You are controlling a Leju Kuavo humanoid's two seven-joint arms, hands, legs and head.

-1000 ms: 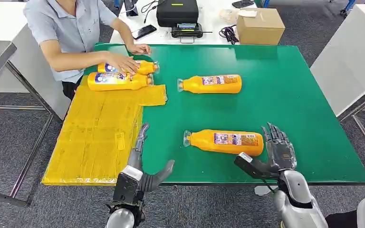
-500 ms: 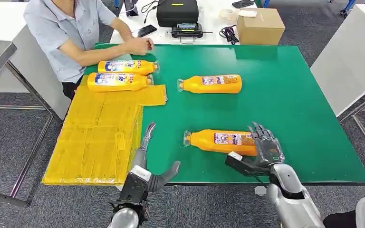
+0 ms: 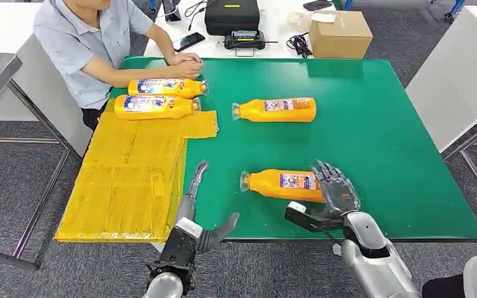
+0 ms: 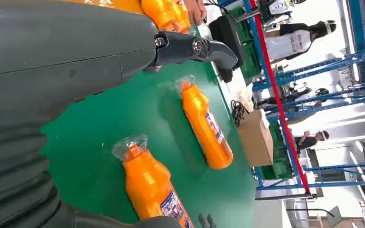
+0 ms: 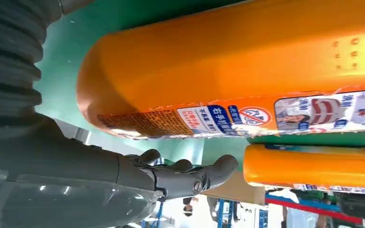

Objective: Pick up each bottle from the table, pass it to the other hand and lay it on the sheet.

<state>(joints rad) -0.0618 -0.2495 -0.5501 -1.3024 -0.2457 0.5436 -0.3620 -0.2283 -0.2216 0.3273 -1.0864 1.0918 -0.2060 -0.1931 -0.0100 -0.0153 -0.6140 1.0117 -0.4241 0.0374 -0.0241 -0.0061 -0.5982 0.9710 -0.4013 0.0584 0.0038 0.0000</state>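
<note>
**Bottles: positions on table and sheet**

Nearest the robot, one orange bottle (image 3: 286,184) lies on its side on the green table (image 3: 385,149), cap end toward the robot's left and base toward its right. The right hand (image 3: 330,194) is at the base end of this bottle: its dark fingers (image 3: 328,176) are spread and lie over the base, and the thumb (image 3: 301,216) sits on the near side, apart from the bottle. The right wrist view shows the label side of the bottle close in front of the hand, with open space between fingers and bottle; the hand is spread and grips nothing.

The left hand (image 3: 200,210) hovers at the near table edge, just beside the yellow sheet (image 3: 130,180). Its fingers point away from the robot, the thumb is splayed to the side, and it holds nothing.

The yellow sheet covers the left part of the table and hangs over the near edge.

Farther back, a second orange bottle (image 3: 275,110) lies on its side on bare green table, well apart from the first, cap end also toward the robot's left.

At the far end of the sheet, two more bottles (image 3: 154,107) (image 3: 165,88) lie side by side, touching or nearly so.

Beyond them a seated person (image 3: 81,37) rests both hands at the far table corner. Behind the green table stand a cardboard box (image 3: 340,34), a black case (image 3: 231,15) and a phone (image 3: 188,41)
</note>
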